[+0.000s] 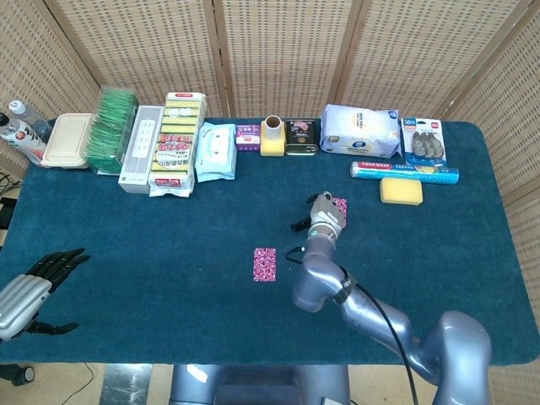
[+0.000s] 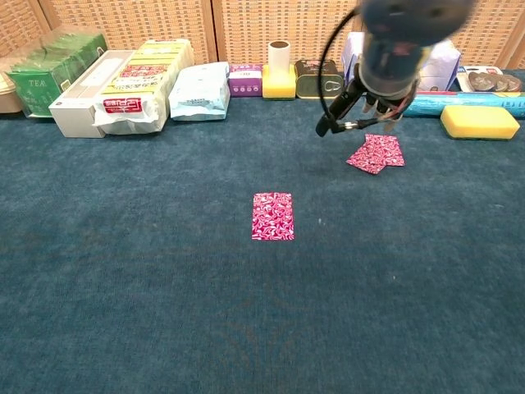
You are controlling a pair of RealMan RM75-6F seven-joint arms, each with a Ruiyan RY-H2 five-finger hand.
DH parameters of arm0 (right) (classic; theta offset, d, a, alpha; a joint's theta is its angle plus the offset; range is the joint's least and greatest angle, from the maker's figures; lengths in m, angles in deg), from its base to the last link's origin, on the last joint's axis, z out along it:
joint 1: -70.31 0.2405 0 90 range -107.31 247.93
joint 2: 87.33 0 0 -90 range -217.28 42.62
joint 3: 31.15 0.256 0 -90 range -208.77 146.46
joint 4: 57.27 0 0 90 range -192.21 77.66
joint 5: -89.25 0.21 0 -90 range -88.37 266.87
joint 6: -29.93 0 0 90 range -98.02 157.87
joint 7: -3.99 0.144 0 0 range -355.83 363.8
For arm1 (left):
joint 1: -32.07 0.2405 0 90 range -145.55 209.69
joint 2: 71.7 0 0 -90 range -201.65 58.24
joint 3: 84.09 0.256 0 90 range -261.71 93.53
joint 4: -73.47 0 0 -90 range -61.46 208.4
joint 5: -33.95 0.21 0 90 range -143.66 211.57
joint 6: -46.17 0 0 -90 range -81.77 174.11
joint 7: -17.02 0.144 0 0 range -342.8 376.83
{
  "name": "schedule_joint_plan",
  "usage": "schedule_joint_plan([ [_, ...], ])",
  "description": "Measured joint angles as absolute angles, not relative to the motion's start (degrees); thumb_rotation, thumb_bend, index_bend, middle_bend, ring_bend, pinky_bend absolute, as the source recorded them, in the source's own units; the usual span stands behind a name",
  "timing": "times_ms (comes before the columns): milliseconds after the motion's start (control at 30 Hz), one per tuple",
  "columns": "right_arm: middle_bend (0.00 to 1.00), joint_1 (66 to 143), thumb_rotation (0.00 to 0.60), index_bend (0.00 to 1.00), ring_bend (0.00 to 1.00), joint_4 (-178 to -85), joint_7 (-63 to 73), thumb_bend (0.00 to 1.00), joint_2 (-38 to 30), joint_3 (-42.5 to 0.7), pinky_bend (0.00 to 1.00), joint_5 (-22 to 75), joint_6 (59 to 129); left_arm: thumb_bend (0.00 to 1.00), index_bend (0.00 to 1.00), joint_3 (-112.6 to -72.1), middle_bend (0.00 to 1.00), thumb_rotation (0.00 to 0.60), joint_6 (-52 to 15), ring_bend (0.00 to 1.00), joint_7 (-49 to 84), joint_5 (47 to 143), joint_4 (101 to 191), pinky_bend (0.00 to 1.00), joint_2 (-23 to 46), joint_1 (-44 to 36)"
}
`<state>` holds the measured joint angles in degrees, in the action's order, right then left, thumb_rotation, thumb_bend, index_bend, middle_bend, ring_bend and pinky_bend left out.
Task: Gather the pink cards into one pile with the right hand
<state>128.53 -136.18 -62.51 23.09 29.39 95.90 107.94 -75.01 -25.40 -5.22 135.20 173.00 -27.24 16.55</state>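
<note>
Desk (image 1: 126,245) with blue-green cloth carries everything, wicker screen behind it.

Right arm comes in from the near edge, right hand (image 1: 322,211) raised over the middle of the desk, blurred in chest view (image 2: 379,90). Fingers look loosely apart and point down; nothing visible in them, though the blur stops me being sure. Hand is above the cloth, not touching cards.

Left hand (image 1: 38,283) sits far off to the left of the right hand, at the near-left desk corner, fingers spread, holding nothing.

Back row beyond the right hand: green tea boxes (image 1: 112,126), white box (image 1: 142,148), yellow-red packs (image 1: 175,143), wipes pack (image 1: 216,152), white tissue bag (image 1: 361,131), blue foil roll (image 1: 405,170), yellow sponge (image 1: 400,191), yellow tape roll (image 1: 272,135), dark tin (image 1: 300,137), small purple box (image 1: 247,137).

Pink cards: overlapping pair (image 2: 376,153) lies just beside and under the right hand, on its right side; in head view the hand covers most of it, only one corner shows (image 1: 340,205). Two cards there, fanned, not squared up. Single pink card (image 2: 273,216) lies flat, well apart, to the hand's left and nearer the front edge (image 1: 265,264). So not one pile yet.
</note>
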Motion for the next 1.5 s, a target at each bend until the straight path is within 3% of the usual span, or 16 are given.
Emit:
schedule_joint_plan([
  [167, 0.0, 119.15, 0.6, 0.24, 0.0, -150.5, -67.61, 0.29, 14.27, 20.87, 0.01, 96.73, 100.96, 0.06, 0.0, -75.06, 0.0, 0.6, -24.56, 0.0, -1.88, 134.53, 174.42, 0.0, -26.77, 16.63],
  [333, 0.0, 115.61, 0.6, 0.21, 0.0, -154.61, -69.78, 0.23, 7.97, 12.53, 0.01, 93.33, 89.12, 0.06, 0.0, -75.31, 0.0, 0.6, -23.63, 0.0, 1.39, 133.24, 175.65, 0.0, -26.18, 16.73],
  [567, 0.0, 113.98, 0.6, 0.22, 0.0, -154.41, -67.2, 0.22, 3.02, 3.43, 0.04, 76.03, 72.07, 0.06, 0.0, -75.6, 0.0, 0.6, -22.02, 0.0, 4.48, 131.83, 176.8, 0.0, -25.39, 16.51],
  [867, 0.02, 114.51, 0.6, 0.26, 0.0, -151.0, -52.82, 0.23, 1.77, -2.1, 0.08, 49.01, 58.25, 0.06, 0.0, -76.06, 0.0, 0.6, -21.15, 0.0, 5.42, 130.38, 177.23, 0.0, -25.07, 16.23],
  [1167, 0.02, 119.68, 0.6, 0.26, 0.0, -145.76, -46.13, 0.23, 3.68, -7.9, 0.08, 33.96, 54.8, 0.06, 0.0, -76.0, 0.0, 0.6, -21.0, 0.0, 5.66, 130.58, 177.19, 0.0, -24.95, 16.17],
  [1500, 0.02, 127.09, 0.6, 0.26, 0.0, -140.45, -44.78, 0.23, 6.35, -12.71, 0.08, 26.06, 56.59, 0.06, 0.0, -76.02, 0.0, 0.6, -20.79, 0.0, 5.66, 130.47, 177.19, 0.0, -24.95, 16.03],
])
